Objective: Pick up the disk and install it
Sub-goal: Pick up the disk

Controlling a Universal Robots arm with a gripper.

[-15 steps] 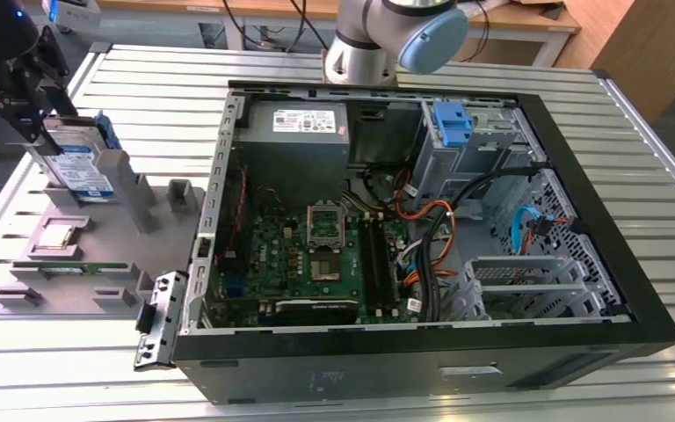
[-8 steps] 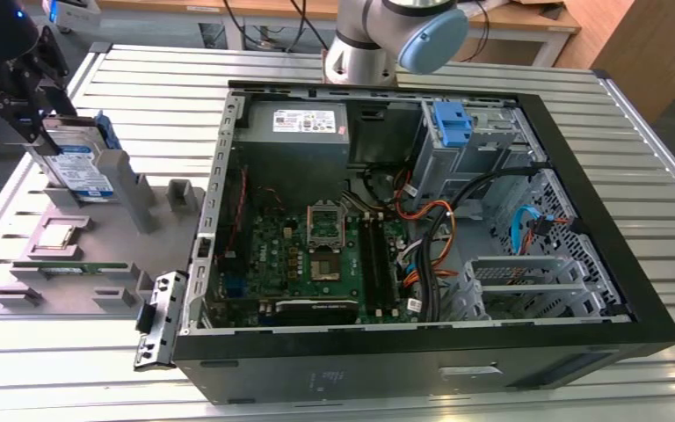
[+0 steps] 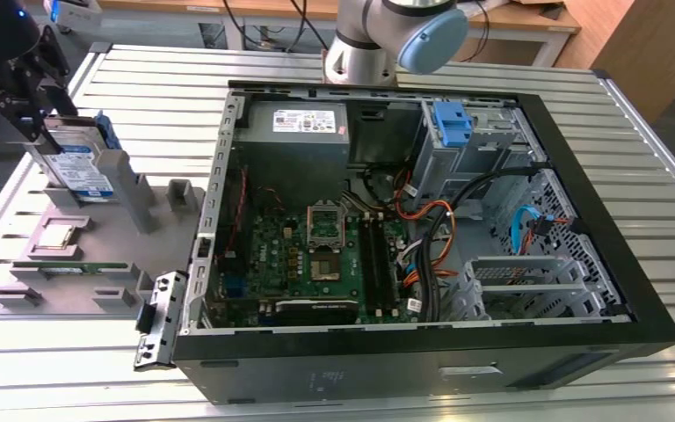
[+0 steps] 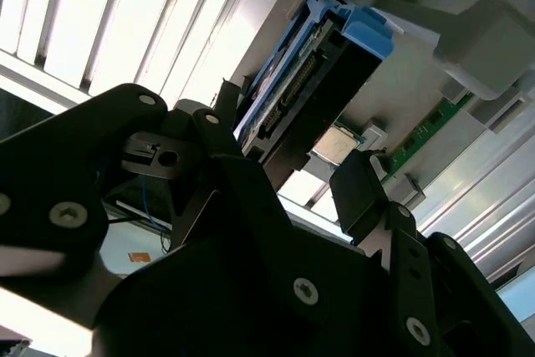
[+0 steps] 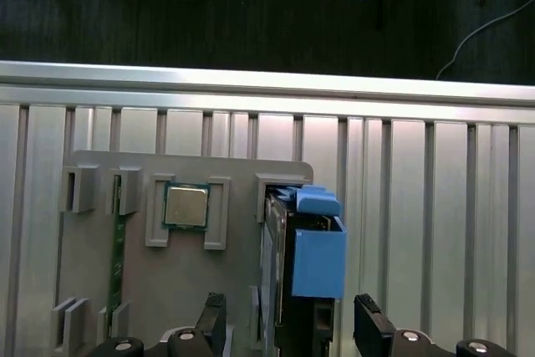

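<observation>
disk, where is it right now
The disk stands on edge in the grey fixture at the exterior view's left, beside the open computer case, with the open gripper straddling it.

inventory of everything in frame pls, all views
disk: one, silver-grey with blue rails, on edge in the fixture
fixture: one, grey, exterior view's left of the case
CPU chip: one, silver, fixture pocket beside the disk
memory stick: one, green, fixture slot
computer case: one, black, open, mid table
motherboard: one, green, case floor
power supply: one, grey, inside case
bracket: one, blue, case drive bay
cables: several, orange, blue, black, inside case
table: one, silver, slatted
arm: one, grey with a blue cap, behind the case
hand: one, black, open, fingers either side of the disk
</observation>
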